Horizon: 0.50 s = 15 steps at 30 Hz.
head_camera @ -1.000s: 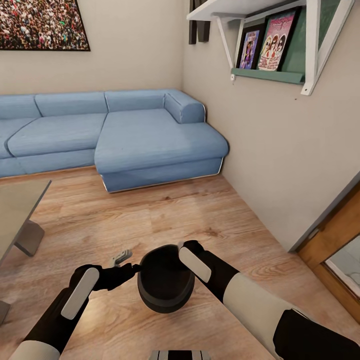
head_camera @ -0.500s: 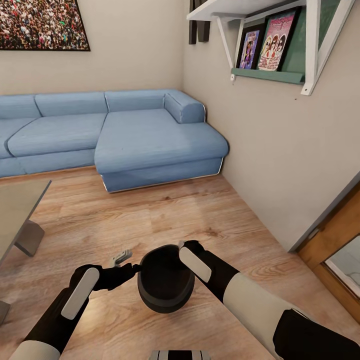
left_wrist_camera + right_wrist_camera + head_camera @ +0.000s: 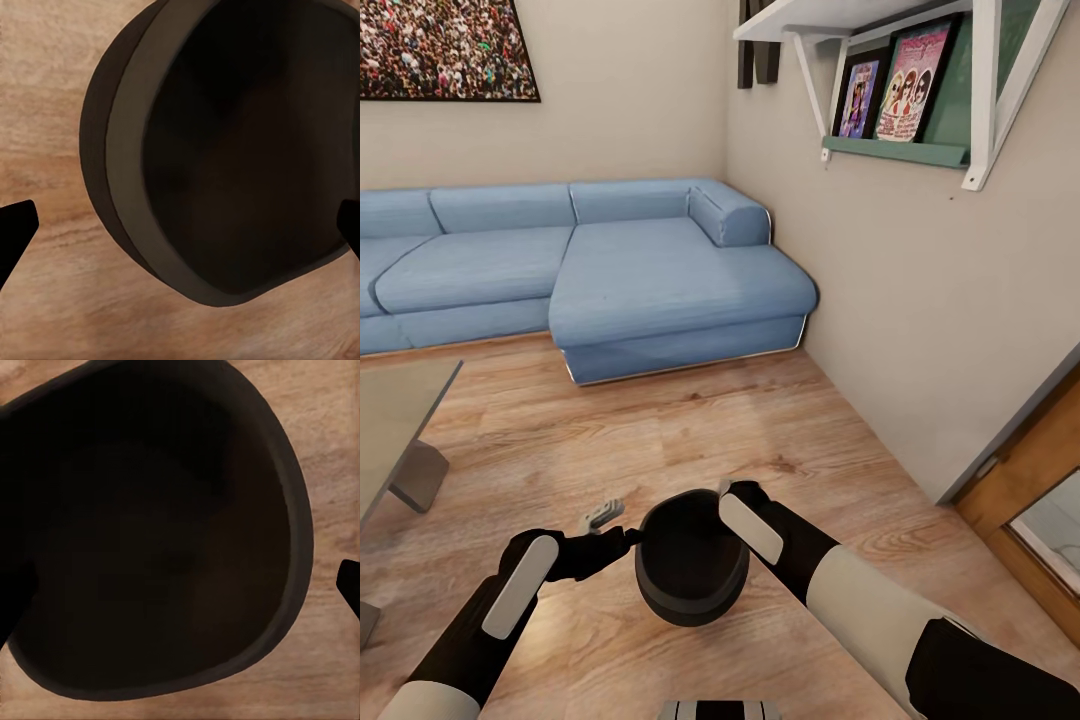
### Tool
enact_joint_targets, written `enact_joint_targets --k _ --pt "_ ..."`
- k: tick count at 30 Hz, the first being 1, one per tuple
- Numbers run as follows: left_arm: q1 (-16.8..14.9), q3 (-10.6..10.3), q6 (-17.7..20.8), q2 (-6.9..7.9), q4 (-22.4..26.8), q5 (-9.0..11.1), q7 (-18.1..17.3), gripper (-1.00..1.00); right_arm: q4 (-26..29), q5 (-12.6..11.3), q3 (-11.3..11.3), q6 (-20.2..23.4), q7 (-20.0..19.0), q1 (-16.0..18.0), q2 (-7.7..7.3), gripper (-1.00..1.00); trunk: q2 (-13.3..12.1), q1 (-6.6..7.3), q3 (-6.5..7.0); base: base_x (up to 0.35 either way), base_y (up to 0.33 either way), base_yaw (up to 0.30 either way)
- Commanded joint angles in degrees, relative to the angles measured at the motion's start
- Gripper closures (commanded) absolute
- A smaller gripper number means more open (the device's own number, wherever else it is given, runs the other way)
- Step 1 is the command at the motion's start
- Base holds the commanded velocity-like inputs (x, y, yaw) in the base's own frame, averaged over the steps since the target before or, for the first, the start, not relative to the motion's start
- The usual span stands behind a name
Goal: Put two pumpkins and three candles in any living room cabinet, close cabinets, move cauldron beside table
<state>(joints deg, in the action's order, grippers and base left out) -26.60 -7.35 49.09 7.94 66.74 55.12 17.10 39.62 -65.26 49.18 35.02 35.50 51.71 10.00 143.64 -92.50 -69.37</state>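
Close in, the black cauldron (image 3: 691,566) hangs between the two arms above the wooden floor (image 3: 690,430). The left hand (image 3: 622,537) is at the left side of its rim, the right hand (image 3: 722,492) at the far right side; whether either is clenched on the rim I cannot tell. In the left wrist view the cauldron's (image 3: 225,150) dark mouth sits between the fingertips (image 3: 15,229), and its inside looks bare. Farther left, a corner of the grey surface (image 3: 395,410) shows. Beyond stands a blue sectional sofa (image 3: 590,265) against the far wall, with a white shelf (image 3: 900,90) of framed pictures on the right wall.
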Motion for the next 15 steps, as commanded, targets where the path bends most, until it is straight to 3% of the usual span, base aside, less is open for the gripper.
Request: enact_joint_targets --k 1,11,15 --pt "0.0 -0.1 0.0 0.06 0.1 0.6 0.6 -1.0 0.0 -0.4 0.1 0.0 0.4 0.1 0.0 -1.0 0.0 0.01 -0.05 0.0 0.0 0.0" --pt "0.0 0.0 0.0 0.06 0.1 0.6 0.6 -1.0 -7.7 -0.7 0.0 0.7 0.2 0.1 0.0 -1.0 0.0 0.01 -0.05 0.0 0.0 0.0" --pt "0.0 0.0 0.0 0.06 0.1 0.6 0.6 -1.0 -8.3 -0.6 0.0 0.6 0.3 0.1 0.0 -1.0 0.0 0.01 -0.05 0.0 0.0 0.0"
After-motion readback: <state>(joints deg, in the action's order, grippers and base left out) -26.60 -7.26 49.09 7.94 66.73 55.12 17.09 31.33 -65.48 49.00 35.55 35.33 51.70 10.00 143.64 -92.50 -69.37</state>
